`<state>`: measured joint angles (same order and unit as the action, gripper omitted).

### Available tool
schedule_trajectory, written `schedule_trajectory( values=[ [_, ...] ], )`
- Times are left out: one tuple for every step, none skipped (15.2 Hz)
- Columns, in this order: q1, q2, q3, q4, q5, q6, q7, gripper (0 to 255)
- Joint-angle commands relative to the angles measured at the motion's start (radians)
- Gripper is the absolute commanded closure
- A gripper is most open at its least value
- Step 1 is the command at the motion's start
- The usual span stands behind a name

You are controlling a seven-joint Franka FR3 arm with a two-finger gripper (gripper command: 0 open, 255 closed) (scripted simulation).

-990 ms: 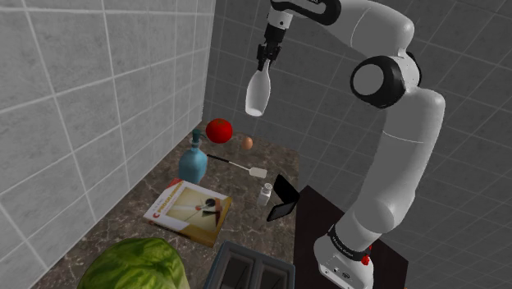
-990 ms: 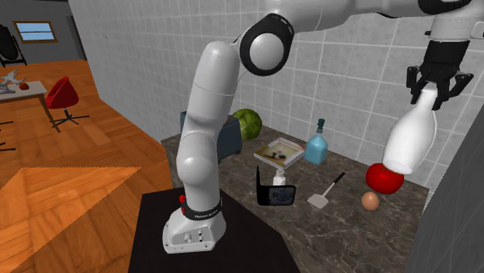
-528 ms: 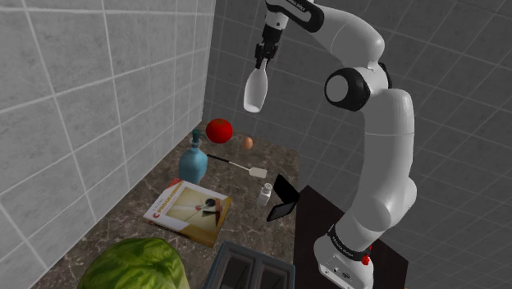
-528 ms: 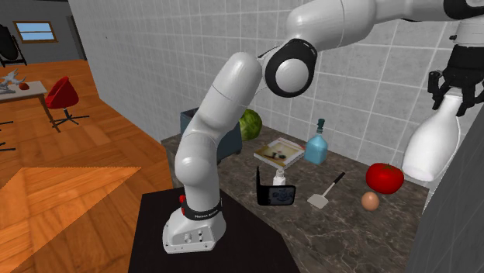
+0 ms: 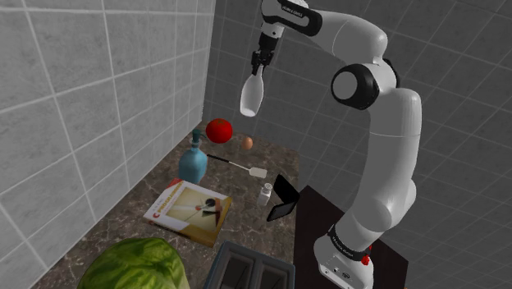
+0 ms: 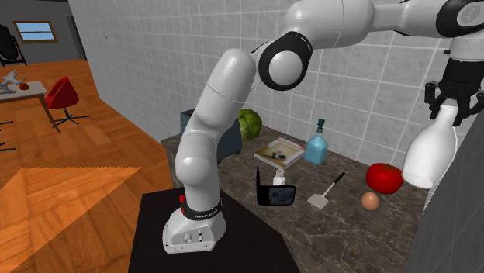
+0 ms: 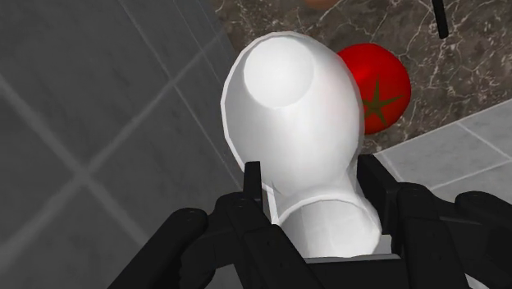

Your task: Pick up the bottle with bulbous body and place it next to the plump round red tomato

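White bottle point(image 5: 252, 92): hung neck-up, clear above the counter point(image 6: 341, 225).
Gripper point(image 5: 258, 70): fingers clamped on its neck.
Red tomato point(image 6: 385, 177): on the counter, eight o'clock from the bottle, second exterior view.

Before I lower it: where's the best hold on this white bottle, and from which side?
The narrow neck, from above. The white bottle hangs base-down from the pincer, shut on that neck; its bulbous body looks too wide to span, and a top hold leaves the base free to land beside the tomato.
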<state>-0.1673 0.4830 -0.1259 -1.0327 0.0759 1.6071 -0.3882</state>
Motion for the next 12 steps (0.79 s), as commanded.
schedule_trajectory(
  values=[
    [-0.006, 0.019, -0.003, -0.053, 0.000, 0.031, -0.006, 255],
    [-0.005, 0.014, -0.003, -0.075, 0.000, 0.047, -0.006, 255],
    [-0.005, 0.009, -0.002, -0.096, -0.001, 0.063, -0.006, 255],
    [-0.004, 0.005, -0.001, -0.116, -0.002, 0.079, -0.006, 255],
    [-0.004, 0.002, -0.001, -0.135, -0.003, 0.095, -0.007, 255],
    [-0.004, -0.001, 0.001, -0.153, -0.003, 0.110, -0.007, 255],
    [-0.003, -0.004, 0.000, -0.171, -0.003, 0.125, -0.007, 255],
    [-0.002, -0.006, 0.001, -0.188, -0.004, 0.140, -0.007, 255],
    [-0.002, -0.008, 0.002, -0.205, -0.004, 0.155, -0.008, 255],
    [-0.002, -0.010, 0.002, -0.220, -0.004, 0.169, -0.008, 255],
    [-0.002, -0.011, 0.004, -0.236, -0.005, 0.183, -0.008, 255],
    [-0.002, -0.012, 0.005, -0.250, -0.006, 0.197, -0.008, 255]
  ],
)
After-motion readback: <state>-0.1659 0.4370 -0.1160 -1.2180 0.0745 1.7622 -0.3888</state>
